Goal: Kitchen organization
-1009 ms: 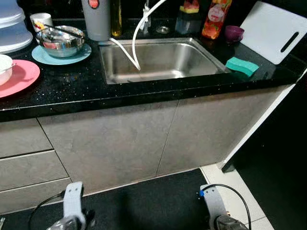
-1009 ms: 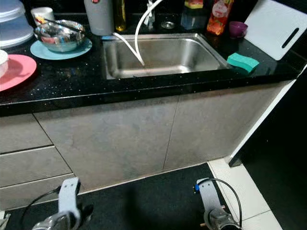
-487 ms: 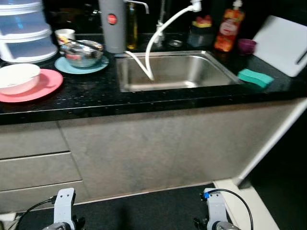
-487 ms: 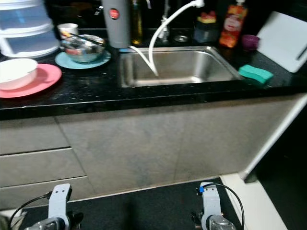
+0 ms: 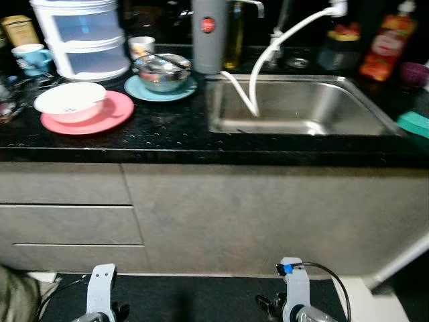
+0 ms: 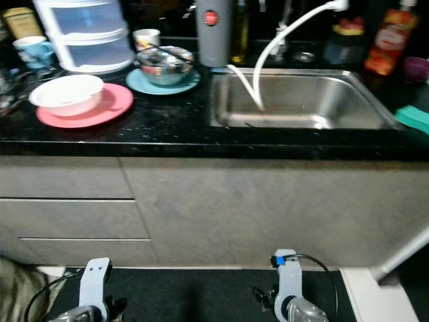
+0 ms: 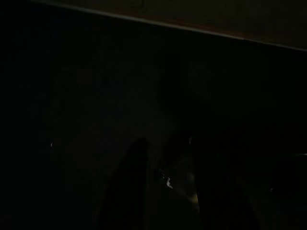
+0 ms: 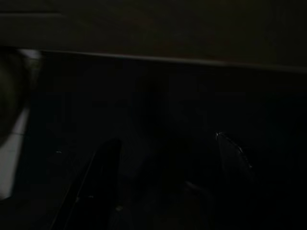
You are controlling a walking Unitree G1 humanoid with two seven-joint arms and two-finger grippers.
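A black countertop [image 5: 167, 137] carries a pink plate [image 5: 114, 113] with a white bowl [image 5: 70, 102] on it. Behind it a blue plate [image 5: 137, 89] holds a steel bowl [image 5: 161, 70], with a white cup [image 5: 141, 45] beside it. A steel sink [image 5: 295, 111] lies to the right, with a white hose [image 5: 268, 57] dipping into it. Both arms hang low in front of the cabinet: left arm [image 5: 102, 288], right arm [image 5: 293, 288]. In the dark wrist views my left gripper [image 7: 167, 141] and right gripper [image 8: 163, 139] show open, holding nothing, over dark floor.
Clear plastic drawers [image 5: 84, 37] and a blue mug [image 5: 31, 57] stand at the back left. A grey flask [image 5: 208, 33], an oil bottle [image 5: 234, 37], an orange bottle [image 5: 383, 47] and a green sponge [image 5: 415, 123] surround the sink. Grey drawer fronts [image 5: 67, 225] lie below.
The camera has swung left: the blue mug has come into view, and the white cutting board has left it. Both arms still hang low.
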